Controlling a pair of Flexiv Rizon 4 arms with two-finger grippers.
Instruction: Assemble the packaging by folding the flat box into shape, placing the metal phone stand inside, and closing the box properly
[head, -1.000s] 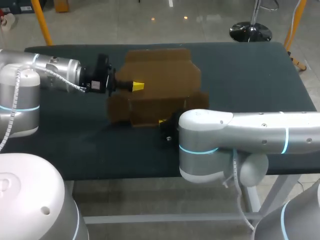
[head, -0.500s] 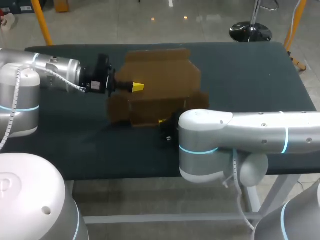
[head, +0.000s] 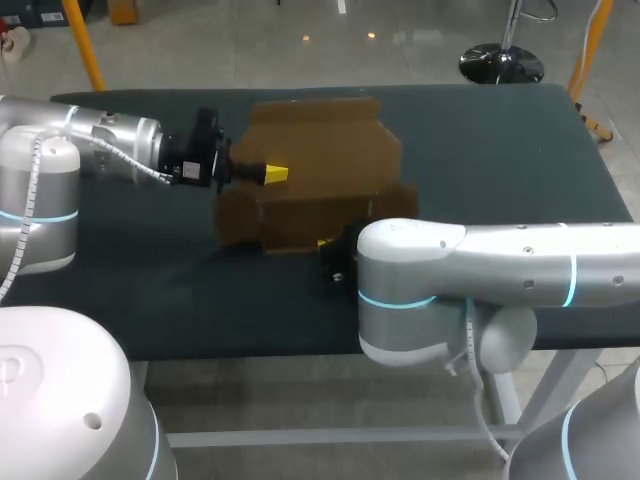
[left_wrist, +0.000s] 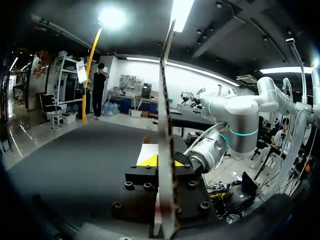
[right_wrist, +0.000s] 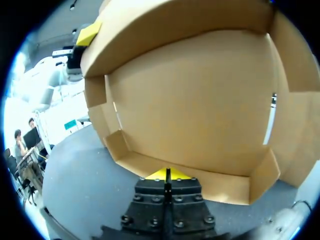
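One brown cardboard box (head: 325, 160), partly folded, stands on the dark table (head: 500, 160). The left gripper (head: 274, 173) clamps its left wall. The right gripper (right_wrist: 167, 174) has its two fingers pressed together at the near flap.

box (head: 320, 170) hogs mid surface (head: 500, 140), left gripper (head: 275, 173) clamped on its left edge, right arm (head: 480, 265) blocks near side, right end open

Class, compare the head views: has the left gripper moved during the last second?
No. The left gripper sits at the same spot on the box's left edge, equally far from the table's far edge.
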